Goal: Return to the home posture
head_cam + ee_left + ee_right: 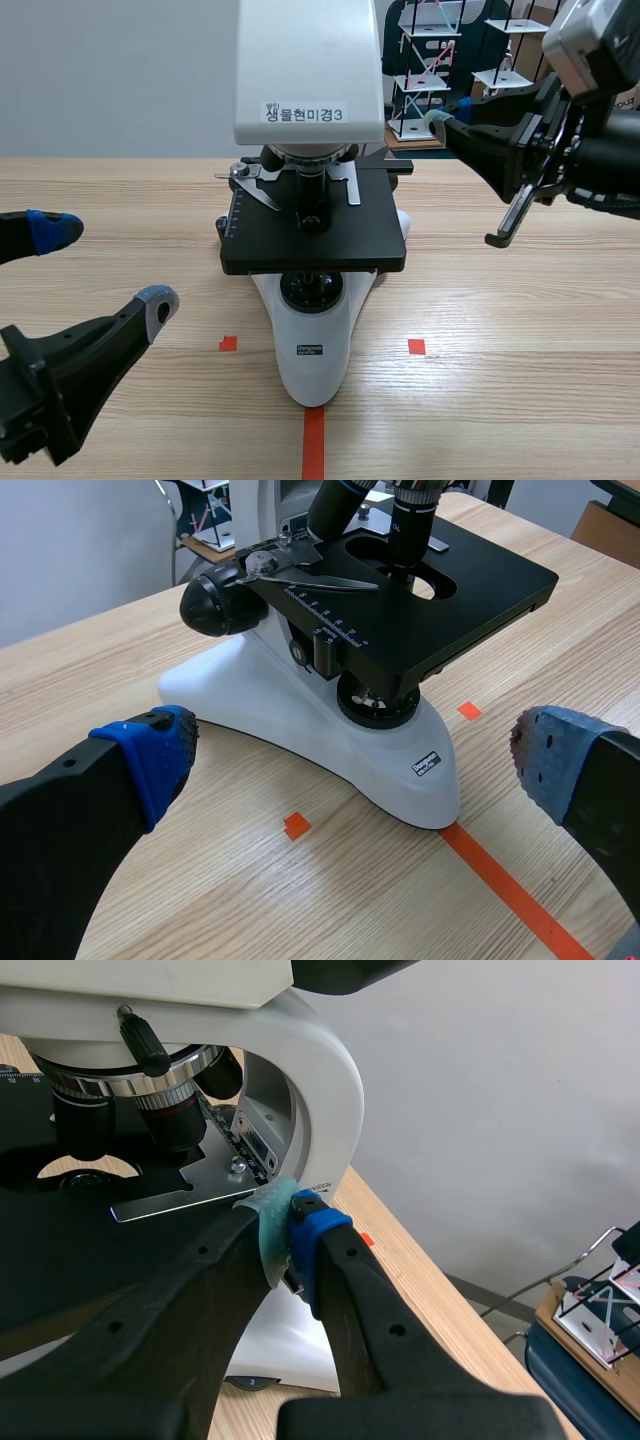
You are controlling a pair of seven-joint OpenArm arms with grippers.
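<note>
Microscope (312, 215) head is cut off by the scene view's top edge; eyepieces not seen. Rear of its base is hidden under the stage (335, 232). Label (311, 350) on the base is too small to be read. Left arm (60, 370) and right arm (590, 160) are cropped at the sides. Rack (430, 70) is partly covered by the head and the right arm.

Left wrist view: objectives (410, 505) are cut by the edge, left jaws cropped, label (428, 764) unreadable.

Right wrist view: much of the stage (30, 1200) and base is hidden behind the right jaws. Contact between these jaws and the microscope (310, 1070) cannot be told. Rack (600, 1305) is cropped.
</note>
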